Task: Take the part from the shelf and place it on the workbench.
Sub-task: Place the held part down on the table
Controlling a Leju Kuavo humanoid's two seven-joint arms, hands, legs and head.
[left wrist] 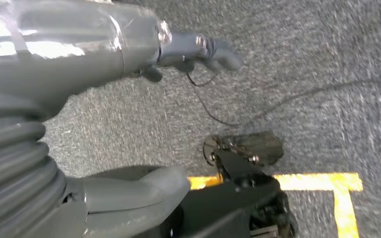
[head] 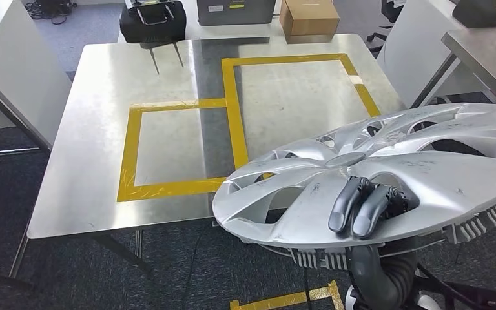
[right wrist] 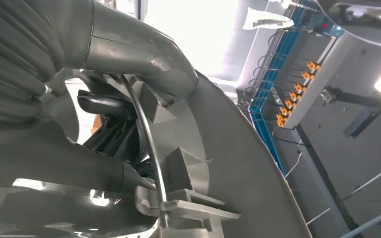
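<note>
Nearest you, the right hand (head: 365, 206) grips the near rim of the wheel cover (head: 387, 174), its dark fingers (head: 343, 205) folded over the top face and the rest of the hand underneath; the right wrist view looks at the cover's ribbed underside and wire ring (right wrist: 151, 148). Judge the cover as light, stiff moulded plastic with a smooth, slippery face and brittle-looking clips at the edge, so hold it by the rim or a spoke opening rather than the clips. Held at one edge, it will likely want to tip. It hangs roughly level, overlapping the tabletop's (head: 103, 129) near right corner, not yet set down. Your left hand (left wrist: 198, 49) hangs over the carpet, holding nothing; its fingers are open. Farther off lie the yellow tape outlines (head: 232, 97) on the tabletop.
</note>
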